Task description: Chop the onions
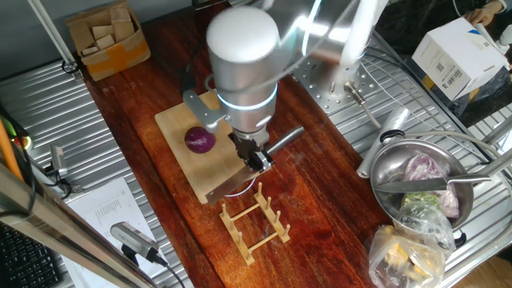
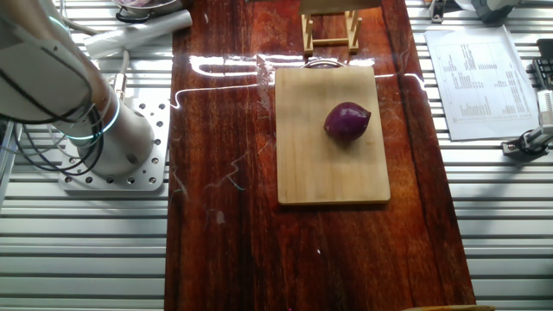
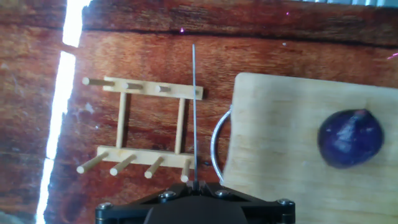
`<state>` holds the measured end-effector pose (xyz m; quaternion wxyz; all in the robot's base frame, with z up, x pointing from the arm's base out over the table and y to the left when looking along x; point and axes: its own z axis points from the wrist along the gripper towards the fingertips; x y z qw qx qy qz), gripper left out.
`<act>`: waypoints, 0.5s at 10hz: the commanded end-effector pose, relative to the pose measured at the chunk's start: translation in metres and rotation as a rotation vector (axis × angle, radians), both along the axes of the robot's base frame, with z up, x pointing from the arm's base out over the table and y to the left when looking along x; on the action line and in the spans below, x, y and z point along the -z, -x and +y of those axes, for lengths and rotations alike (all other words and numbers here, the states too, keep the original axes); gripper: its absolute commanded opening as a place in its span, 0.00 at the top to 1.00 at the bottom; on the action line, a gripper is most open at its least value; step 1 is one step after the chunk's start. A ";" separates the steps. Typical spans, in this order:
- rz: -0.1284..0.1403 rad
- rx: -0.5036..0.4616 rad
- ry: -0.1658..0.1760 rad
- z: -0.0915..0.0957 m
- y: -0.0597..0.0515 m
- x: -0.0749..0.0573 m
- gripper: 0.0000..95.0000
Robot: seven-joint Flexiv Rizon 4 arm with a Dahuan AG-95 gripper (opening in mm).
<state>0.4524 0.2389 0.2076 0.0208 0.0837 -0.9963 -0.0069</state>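
A small dark purple onion (image 1: 200, 140) (image 2: 347, 121) (image 3: 351, 138) lies whole on the bamboo board (image 1: 178, 122) (image 2: 328, 168) (image 3: 280, 143). My gripper (image 1: 256, 158) (image 3: 196, 183) is shut on a knife. Its grey handle (image 1: 286, 138) sticks out to the right and its wide blade (image 1: 230, 186) hangs over the board's end beside the onion. In the hand view the blade (image 3: 194, 112) shows edge-on as a thin line above the gap between rack and board, well left of the onion. The other fixed view does not show the gripper.
A wooden peg rack (image 1: 256, 222) (image 2: 328, 30) (image 3: 143, 124) stands just past the board's ring-handle end. A metal bowl (image 1: 392, 164) of vegetables, a plastic bag (image 1: 408, 248), a box of wood blocks (image 1: 108, 36) and the arm's base (image 2: 112, 147) surround the wooden strip.
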 end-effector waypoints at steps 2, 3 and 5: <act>-0.047 0.064 0.016 0.001 -0.003 0.002 1.00; -0.063 0.070 0.014 0.001 -0.003 0.002 1.00; -0.085 0.060 0.001 0.001 -0.003 0.002 1.00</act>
